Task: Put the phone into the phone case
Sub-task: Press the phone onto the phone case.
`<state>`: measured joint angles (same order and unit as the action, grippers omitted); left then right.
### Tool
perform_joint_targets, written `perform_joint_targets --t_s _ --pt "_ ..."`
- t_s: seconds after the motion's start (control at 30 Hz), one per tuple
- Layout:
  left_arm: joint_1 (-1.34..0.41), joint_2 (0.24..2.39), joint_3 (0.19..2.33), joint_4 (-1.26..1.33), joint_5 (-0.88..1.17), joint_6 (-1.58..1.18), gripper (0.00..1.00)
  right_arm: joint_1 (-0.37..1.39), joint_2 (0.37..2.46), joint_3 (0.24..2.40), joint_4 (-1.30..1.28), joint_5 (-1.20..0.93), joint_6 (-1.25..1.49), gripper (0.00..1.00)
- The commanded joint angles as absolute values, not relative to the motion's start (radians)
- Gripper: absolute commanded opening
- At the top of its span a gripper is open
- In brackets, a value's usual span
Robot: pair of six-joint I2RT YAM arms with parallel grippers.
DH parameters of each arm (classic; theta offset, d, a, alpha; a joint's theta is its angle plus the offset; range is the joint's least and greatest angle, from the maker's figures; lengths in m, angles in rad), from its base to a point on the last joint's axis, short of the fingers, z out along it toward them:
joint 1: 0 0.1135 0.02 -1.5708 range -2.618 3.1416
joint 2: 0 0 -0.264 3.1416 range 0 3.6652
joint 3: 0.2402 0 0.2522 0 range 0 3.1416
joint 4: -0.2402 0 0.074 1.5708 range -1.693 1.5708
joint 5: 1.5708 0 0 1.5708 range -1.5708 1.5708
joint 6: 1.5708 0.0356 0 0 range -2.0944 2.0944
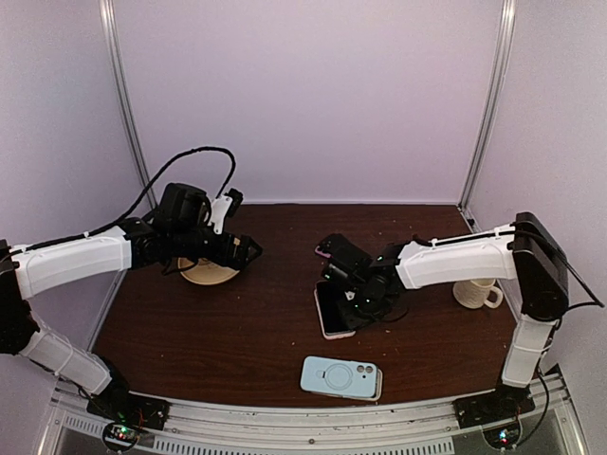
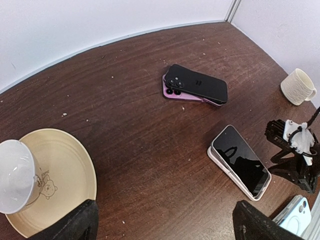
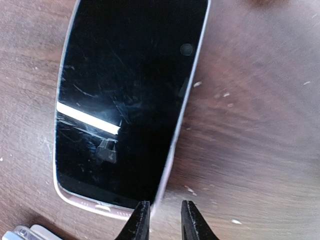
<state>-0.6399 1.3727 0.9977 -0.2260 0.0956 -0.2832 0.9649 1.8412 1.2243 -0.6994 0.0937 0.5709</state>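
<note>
The phone [image 1: 332, 308] [image 2: 241, 161] [image 3: 125, 95] lies screen up mid-table. Under its lower edge shows a pale pink-white rim that looks like the phone case [image 2: 227, 172] [image 3: 95, 204], with the phone resting slightly tilted on it. My right gripper [image 1: 353, 305] [image 3: 162, 220] sits low at the phone's near corner. Its jaws stand a narrow gap apart, with the phone's side edge by the left finger and the right finger clear of it. My left gripper [image 1: 242, 251] [image 2: 167, 222] hangs wide open over bare table to the left, holding nothing.
A cream plate [image 1: 211, 275] [image 2: 60, 170] with an upturned white cup [image 2: 15, 175] lies under the left arm. A black phone stacked on a purple one [image 1: 332, 248] [image 2: 197, 84] lies behind. A cream mug [image 1: 476, 292] [image 2: 298, 86] stands right. A light blue cased phone [image 1: 340, 377] [image 2: 295, 210] lies near the front edge.
</note>
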Motion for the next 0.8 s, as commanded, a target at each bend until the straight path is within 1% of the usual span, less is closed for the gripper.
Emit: perform_joint_targets --t_s 0.0,0.1,0.13,0.2,0.23,0.3,0.4,0.6,0.77 --pt "-0.631 1.358 0.994 -0.175 0.113 -0.267 0.97 0.996 1.824 1.312 -0.794 0.215 0.485 0.27" --pt "-0.631 1.355 0.994 -0.176 0.107 -0.264 0.98 1.026 1.814 1.331 -0.724 0.151 0.444 0.28" --pt "-0.631 1.356 0.994 -0.176 0.108 -0.264 0.98 1.033 1.814 1.33 -0.689 0.117 0.436 0.26" --pt "-0.631 1.358 0.994 -0.176 0.11 -0.264 0.97 1.039 1.828 1.323 -0.617 0.045 0.432 0.22" --pt "-0.631 1.358 0.994 -0.176 0.111 -0.264 0.98 1.039 1.841 1.325 -0.601 0.027 0.436 0.18" --pt "-0.632 1.355 0.994 -0.176 0.11 -0.265 0.97 1.039 1.871 1.339 -0.599 0.012 0.441 0.08" --pt "-0.632 1.351 0.994 -0.178 0.108 -0.262 0.97 1.039 1.91 1.349 -0.593 0.003 0.447 0.0" --pt "-0.632 1.351 0.994 -0.177 0.114 -0.263 0.97 1.039 1.953 1.341 -0.578 -0.053 0.453 0.0" --pt "-0.631 1.35 0.995 -0.177 0.112 -0.262 0.98 1.039 1.966 1.321 -0.602 -0.035 0.468 0.0"
